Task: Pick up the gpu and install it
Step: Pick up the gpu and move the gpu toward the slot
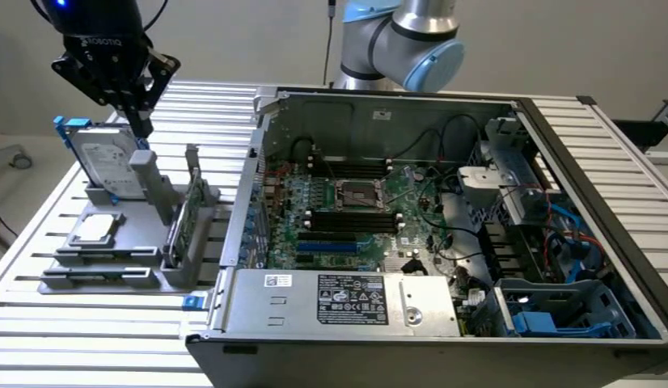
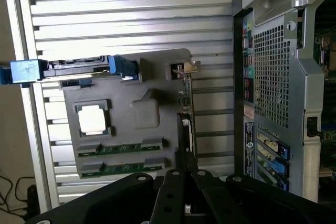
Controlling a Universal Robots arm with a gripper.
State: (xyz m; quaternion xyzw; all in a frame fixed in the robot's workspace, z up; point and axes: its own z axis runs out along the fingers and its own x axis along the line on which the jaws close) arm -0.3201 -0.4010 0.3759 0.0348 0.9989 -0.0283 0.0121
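The gpu [image 1: 183, 230] stands on edge in the grey holder [image 1: 97, 279] on the desk [image 1: 97, 339], at the exterior view's left. Its long axis runs up the frame beside the computer case [image 1: 312, 299], bracket end farthest from the camera. Your tool [image 1: 143, 129] hovers upper left, closed on nothing; best to spread it, square it across the card's thin top edge and descend straight.

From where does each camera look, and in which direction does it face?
Exterior view: raised off the silver slatted table, looking down into the open grey computer case; the blue-jointed silver arm and the shut black end effector show.
Wrist view: on the wrist, looking down along the end effector onto the grey moulded parts holder; the end effector's black body shows.
Shared: holder, case, and the thin green gpu card standing in the holder.
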